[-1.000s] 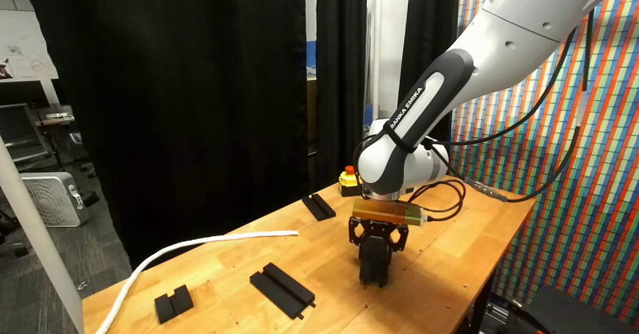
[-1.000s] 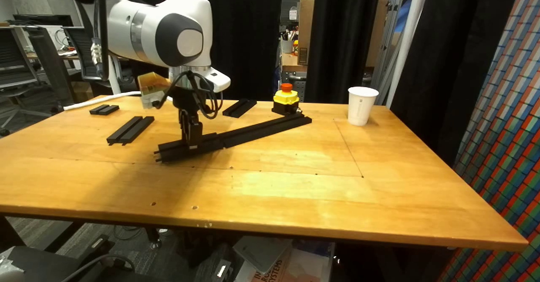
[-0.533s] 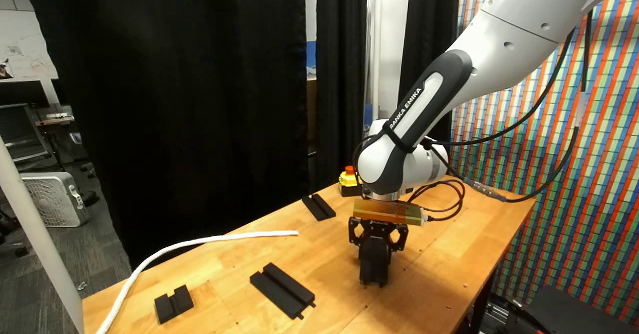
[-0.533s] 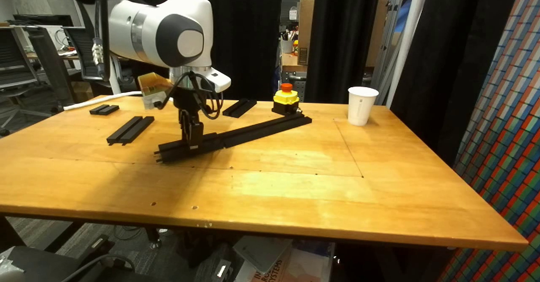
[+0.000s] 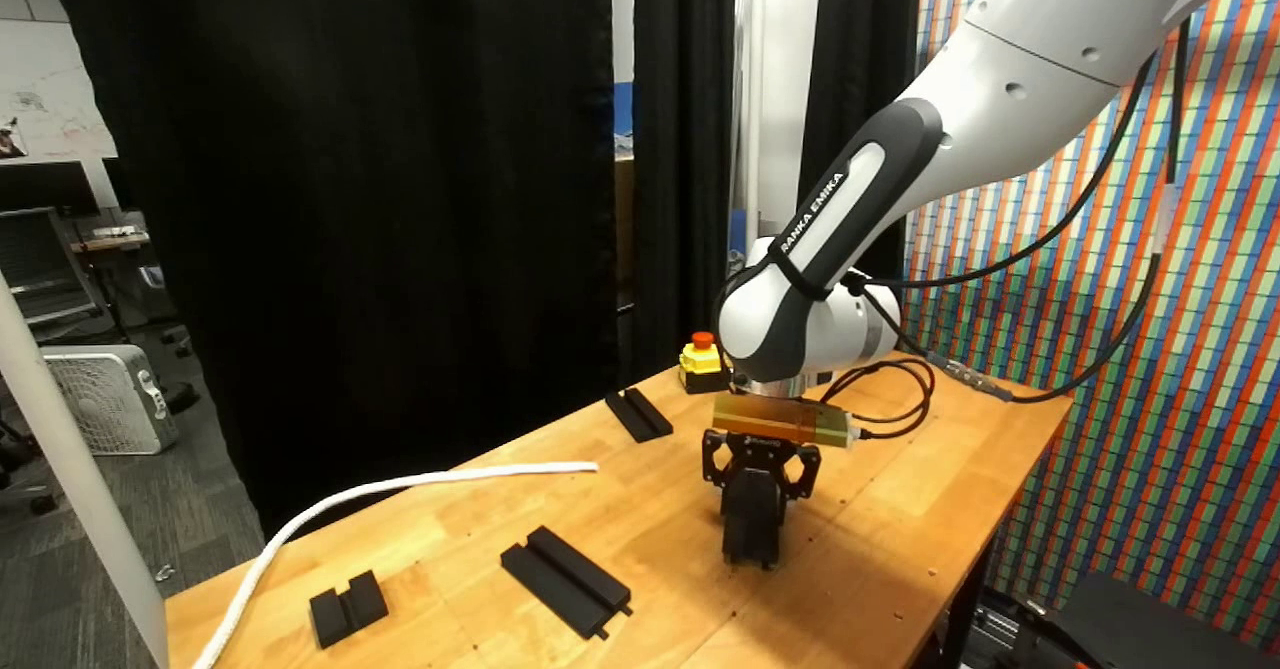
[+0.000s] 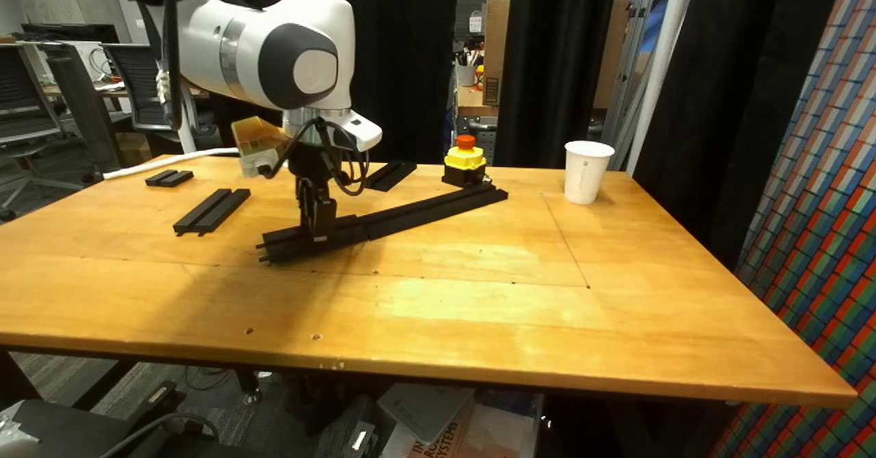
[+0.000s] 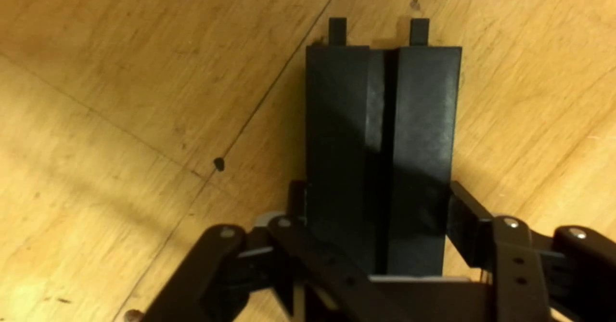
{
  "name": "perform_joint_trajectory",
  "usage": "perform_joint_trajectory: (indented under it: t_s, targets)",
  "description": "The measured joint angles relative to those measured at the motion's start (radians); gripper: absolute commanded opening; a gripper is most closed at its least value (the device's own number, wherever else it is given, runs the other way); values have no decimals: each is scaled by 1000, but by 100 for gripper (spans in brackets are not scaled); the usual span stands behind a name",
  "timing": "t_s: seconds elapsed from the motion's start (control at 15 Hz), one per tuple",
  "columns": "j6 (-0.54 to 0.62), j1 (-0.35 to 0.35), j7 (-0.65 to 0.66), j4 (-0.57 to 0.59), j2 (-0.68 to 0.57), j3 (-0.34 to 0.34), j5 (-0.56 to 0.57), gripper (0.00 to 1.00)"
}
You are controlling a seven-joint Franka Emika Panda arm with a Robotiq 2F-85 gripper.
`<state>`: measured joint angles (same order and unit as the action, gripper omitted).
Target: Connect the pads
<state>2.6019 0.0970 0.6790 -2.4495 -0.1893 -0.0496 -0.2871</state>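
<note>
Our hand (image 7: 378,206) grips the 2-pronged black pad (image 7: 409,144) at the counter (image 6: 547,328), seemingly askew against the long bar (image 6: 431,213); pushing crooked, we could jam them or shove the bar into the emergency-stop button (image 6: 465,159).

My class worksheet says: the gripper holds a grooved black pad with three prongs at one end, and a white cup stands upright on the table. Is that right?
Not quite: the black pad has two prongs there, not three, as the wrist view shows. The gripper does hold it, and the white cup stands upright on the table.
</note>
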Motion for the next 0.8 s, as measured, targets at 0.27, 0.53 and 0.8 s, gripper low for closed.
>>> perform_joint_trajectory:
  t_s: [0.27,0.53,0.8]
  targets:
    - [-1,-29,-37,10,-13,6,-16,45]
    - [-2,-55,-70,25,-23,14,-18,45]
    - [-2,-57,-73,33,-30,14,-19,84]
